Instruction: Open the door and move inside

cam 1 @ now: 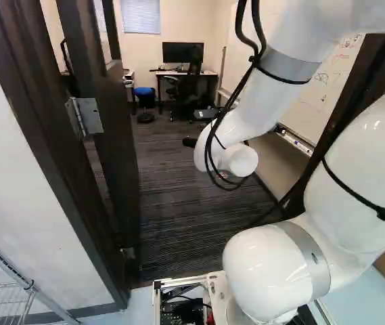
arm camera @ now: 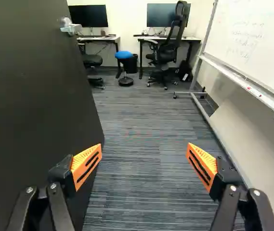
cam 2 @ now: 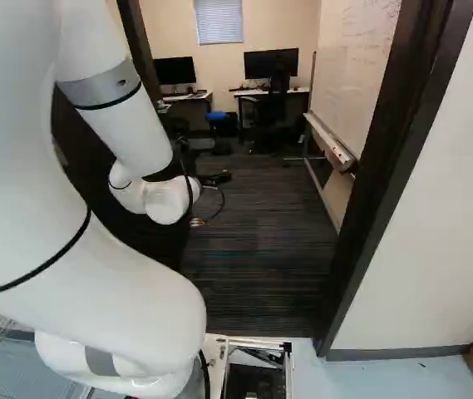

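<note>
Striped dark carpet [arm camera: 141, 120] ran ahead of you, past the door frame [cam 2: 386, 166], to two tables [arm camera: 98, 38] bearing monitors [arm camera: 88, 16]. Your door [arm camera: 31, 106] stood open, swung into the room at the left of the left base view, with its metal handle [arm camera: 70, 28] on the face beside the gripper. Your fingers [cam 2: 215, 178] were spread wide, holding nothing, with carpet showing between them; you could not tell whether one touched the door.
</note>
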`<state>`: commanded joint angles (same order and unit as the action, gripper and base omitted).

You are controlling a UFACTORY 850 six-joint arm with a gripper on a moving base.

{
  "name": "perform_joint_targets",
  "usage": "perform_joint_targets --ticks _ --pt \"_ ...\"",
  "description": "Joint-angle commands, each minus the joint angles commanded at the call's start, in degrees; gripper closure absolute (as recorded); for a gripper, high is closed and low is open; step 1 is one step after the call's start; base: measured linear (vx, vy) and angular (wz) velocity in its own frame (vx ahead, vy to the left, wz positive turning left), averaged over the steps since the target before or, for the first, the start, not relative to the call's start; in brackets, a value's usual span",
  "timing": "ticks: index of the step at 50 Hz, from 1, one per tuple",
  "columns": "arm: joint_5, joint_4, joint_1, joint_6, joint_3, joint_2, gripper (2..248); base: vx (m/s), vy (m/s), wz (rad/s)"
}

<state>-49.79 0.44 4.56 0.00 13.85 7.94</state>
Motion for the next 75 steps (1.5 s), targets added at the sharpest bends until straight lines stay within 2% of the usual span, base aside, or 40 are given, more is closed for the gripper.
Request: perform_joint_targets --ticks 17,34,75 --pt "-0.11 -0.24 -2.47 0.0 -4.79 4.37 3 0.0 0.0 0.0" --pt "-0.18 -0.39 -4.0 0.0 -7.76 7.08 3 0.0 0.0 0.0" --pt "-0.21 -0.44 -4.56 0.0 -8.85 8.06 3 0.0 0.0 0.0"
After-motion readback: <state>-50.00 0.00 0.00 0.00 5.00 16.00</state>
